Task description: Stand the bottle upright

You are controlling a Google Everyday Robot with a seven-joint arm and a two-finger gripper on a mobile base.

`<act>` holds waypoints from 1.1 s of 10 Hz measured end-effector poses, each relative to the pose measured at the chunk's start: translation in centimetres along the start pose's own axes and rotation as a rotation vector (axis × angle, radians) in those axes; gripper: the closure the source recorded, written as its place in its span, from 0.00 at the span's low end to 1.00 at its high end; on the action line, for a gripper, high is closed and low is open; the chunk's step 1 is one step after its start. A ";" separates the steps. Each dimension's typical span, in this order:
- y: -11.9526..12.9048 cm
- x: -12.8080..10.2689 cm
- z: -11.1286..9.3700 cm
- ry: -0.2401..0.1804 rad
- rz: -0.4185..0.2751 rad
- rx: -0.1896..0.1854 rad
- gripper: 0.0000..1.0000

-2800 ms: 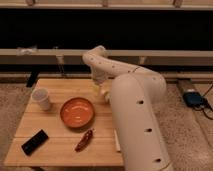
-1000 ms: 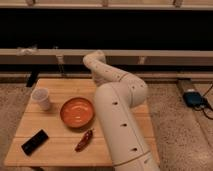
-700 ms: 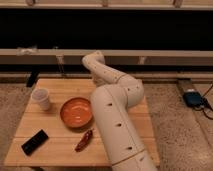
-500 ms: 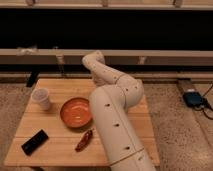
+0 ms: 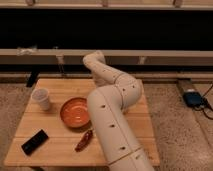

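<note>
My arm (image 5: 112, 125) hid my tool near the bench's (image 5: 55, 145) far edge, so I couldn't tell its state; I judged righting the bottle slowly was best.

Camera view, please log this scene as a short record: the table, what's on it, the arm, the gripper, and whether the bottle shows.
surface: wooden table
back left: white paper cup, upright
centre: orange bowl, beside the arm
front left: flat black object, lying down
front centre: reddish-brown item, close to the arm
arm: white arm, bent over the table
gripper: not in view, apparently hidden behind the arm
bottle: not visible
floor, right: blue device
</note>
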 end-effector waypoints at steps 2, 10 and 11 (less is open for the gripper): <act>-0.2 -0.2 0.3 -0.020 0.000 0.021 0.23; -0.8 0.0 -0.3 -0.002 -0.014 0.031 0.97; -0.9 -0.1 -0.8 0.010 -0.016 0.023 1.00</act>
